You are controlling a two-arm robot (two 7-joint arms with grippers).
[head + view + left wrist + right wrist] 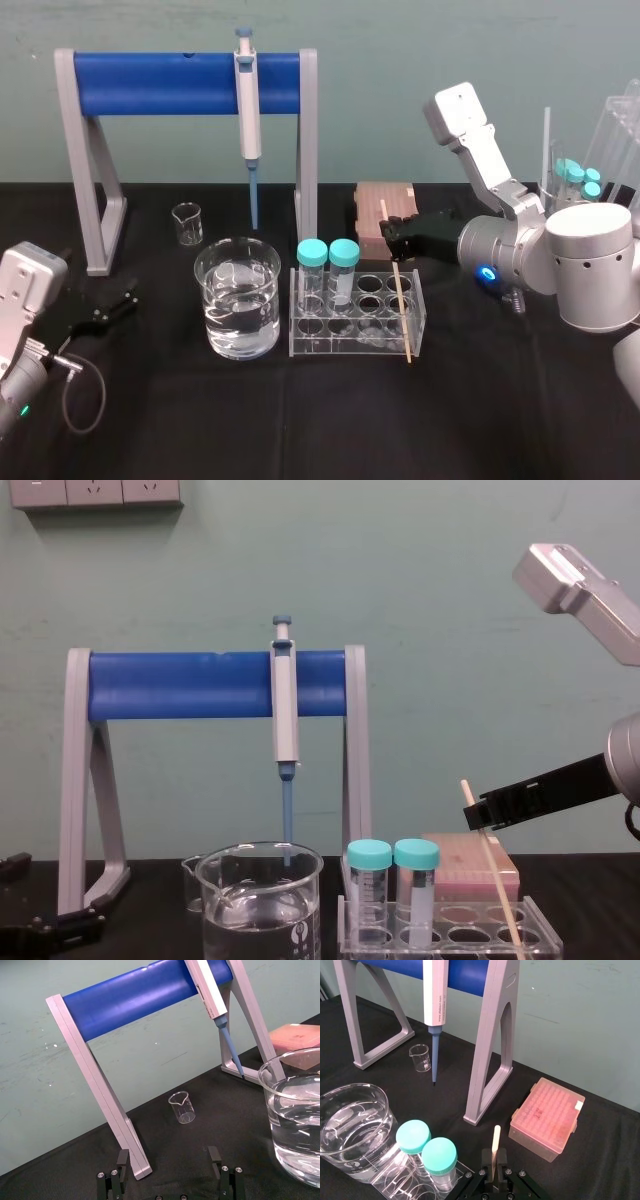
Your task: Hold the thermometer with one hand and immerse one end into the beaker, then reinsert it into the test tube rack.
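While racked, thermometer [397, 290] (in right claw [391, 232]).

Thermometer [495, 1137]: shaft below the tip hidden between the clamped fingers of the right gripper [494, 1155], whose body is cut off by the frame edge. Beaker [262, 905]: base cut off at 6 o'clock in the chest view; emblem [300, 932] too small to read. Rack [450, 938]: lower part cut off likewise. Left gripper [168, 1152]: body cut off behind the spread fingers.
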